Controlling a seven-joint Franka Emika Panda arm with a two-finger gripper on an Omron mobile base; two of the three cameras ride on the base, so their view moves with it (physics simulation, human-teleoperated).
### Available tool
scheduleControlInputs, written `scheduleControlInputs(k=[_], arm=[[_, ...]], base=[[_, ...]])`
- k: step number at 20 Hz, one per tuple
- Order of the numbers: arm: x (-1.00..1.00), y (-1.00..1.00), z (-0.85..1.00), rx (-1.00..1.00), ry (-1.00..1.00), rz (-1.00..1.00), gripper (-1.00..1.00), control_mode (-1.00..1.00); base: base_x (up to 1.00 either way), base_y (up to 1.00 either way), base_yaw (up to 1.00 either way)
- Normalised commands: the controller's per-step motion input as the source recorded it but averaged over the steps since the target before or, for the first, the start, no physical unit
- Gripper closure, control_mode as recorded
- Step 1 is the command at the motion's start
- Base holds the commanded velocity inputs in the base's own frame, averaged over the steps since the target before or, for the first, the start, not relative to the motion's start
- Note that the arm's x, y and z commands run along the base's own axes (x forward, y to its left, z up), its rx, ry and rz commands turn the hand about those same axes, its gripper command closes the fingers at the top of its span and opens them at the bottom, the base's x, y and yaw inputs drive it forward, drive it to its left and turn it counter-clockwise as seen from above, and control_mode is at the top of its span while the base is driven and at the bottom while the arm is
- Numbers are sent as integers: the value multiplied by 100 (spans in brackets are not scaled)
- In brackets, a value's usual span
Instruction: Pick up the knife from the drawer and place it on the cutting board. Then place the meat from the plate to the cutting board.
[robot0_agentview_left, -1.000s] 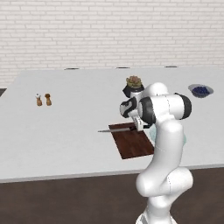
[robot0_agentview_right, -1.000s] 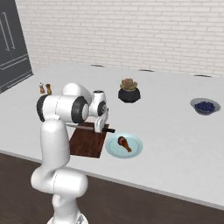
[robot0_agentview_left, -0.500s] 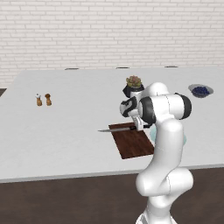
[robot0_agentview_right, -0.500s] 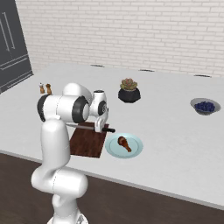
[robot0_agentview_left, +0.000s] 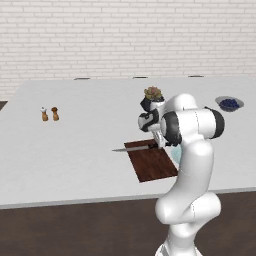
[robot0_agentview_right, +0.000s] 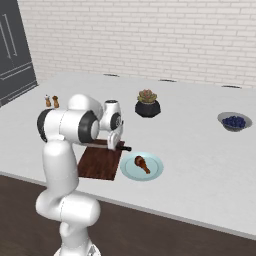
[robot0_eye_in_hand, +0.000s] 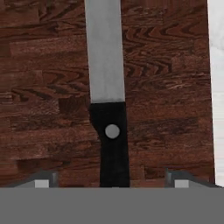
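The knife (robot0_eye_in_hand: 107, 100) has a silver-grey blade and a black handle with a pale rivet; the cutting board (robot0_eye_in_hand: 43, 87) is dark reddish-brown with wavy grain; the table (robot0_agentview_left: 75, 145) is plain white; the plate (robot0_agentview_right: 152, 172) is pale blue, the meat (robot0_agentview_right: 141, 163) brown.

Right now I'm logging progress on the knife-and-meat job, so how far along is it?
Done: the knife lies on the cutting board, its blade tip jutting past the board's left edge in the left base view. In hand: the claw sits just over the handle, fingertips spread either side, not gripping. Left: the meat is on its plate beside the board and has yet to go over.
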Motion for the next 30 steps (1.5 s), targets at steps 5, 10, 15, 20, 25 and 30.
scheduleControlInputs(k=[5, 10, 15, 20, 25, 30], arm=[[-27, -56, 71, 0, -8, 1, -100, -100], [-59, -91, 5, 4, 0, -14, -100, -100], [-56, -81, -4, 10, 1, -23, -100, -100], [-22, -67, -10, 10, 5, -19, -100, -100], [0, -15, -21, 1, 16, -23, -100, -100], [8, 0, -28, 0, 15, -20, -100, -100]], base=[[0, 0, 0], [0, 0, 0], [0, 0, 0], [0, 0, 0], [0, 0, 0], [0, 0, 0]])
